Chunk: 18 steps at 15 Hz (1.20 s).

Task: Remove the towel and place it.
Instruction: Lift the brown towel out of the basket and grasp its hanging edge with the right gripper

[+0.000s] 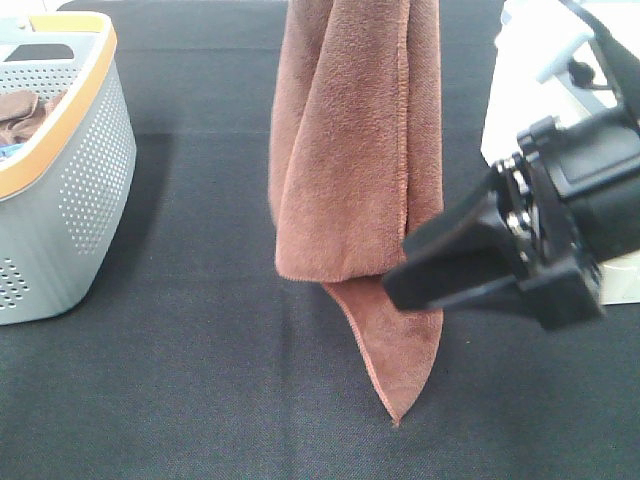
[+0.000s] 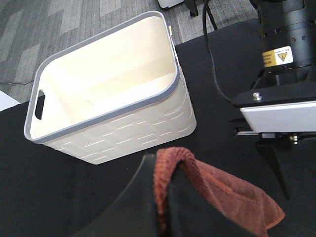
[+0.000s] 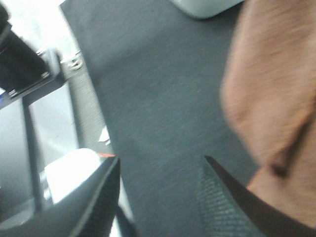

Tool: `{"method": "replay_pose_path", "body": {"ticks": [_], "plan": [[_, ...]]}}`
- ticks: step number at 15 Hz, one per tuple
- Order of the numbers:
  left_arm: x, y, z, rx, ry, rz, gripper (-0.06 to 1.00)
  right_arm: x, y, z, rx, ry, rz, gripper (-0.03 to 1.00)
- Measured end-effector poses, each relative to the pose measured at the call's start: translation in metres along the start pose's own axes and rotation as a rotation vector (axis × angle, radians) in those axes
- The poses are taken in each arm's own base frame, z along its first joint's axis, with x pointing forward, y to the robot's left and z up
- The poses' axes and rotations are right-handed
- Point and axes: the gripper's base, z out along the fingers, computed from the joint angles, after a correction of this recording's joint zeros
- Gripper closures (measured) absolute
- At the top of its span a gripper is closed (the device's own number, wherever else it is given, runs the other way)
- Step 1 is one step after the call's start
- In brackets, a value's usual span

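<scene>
- Black cloth covers the bench (image 1: 200, 380), with a grey perforated basket (image 1: 60, 200) at its left edge and a white basket (image 2: 113, 133) off to the right.
- The towel (image 1: 350, 150) hangs mid-scene, bunched in long folds. Its long axis runs straight up and down, and its top goes out of the high view.
- One pointed corner is the lowest part. Whether it touches the cloth cannot be told.
- The left gripper (image 2: 163, 207) has its jaws clenched on the towel's upper fold, so that arm carries the whole weight.
- The right gripper (image 3: 160, 158) comes in from the right at the level of the towel's lower hem, with its jaws parted and nothing between them.
- Seen from its own wrist camera, the towel lies just outside one finger, not in the gap.
- The coming move looks to turn on that offset. The hem sits just to the left of the right jaws, so they need to shift sideways until a free edge runs between them.
- The right arm is much the nearer to the lower edge.
</scene>
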Motion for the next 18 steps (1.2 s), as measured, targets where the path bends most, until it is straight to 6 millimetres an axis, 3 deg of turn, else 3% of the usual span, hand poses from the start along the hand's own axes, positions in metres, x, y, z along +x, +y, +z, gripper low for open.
{"method": "replay_pose_path", "body": {"ticks": [6,14,18], "plan": [[0.0,0.0,0.0,0.0,0.0,0.0,0.94,-0.002,-0.011,0.011,0.003,-0.008,0.063,0.47],[-0.001,0.001,0.0,-0.013,-0.014,-0.004,0.94,-0.016,-0.016,0.012,0.026,-0.173,0.089,0.48],[-0.002,0.004,0.0,-0.044,-0.027,-0.005,0.94,-0.01,-0.024,0.028,-0.043,-0.11,0.134,0.51]]}}
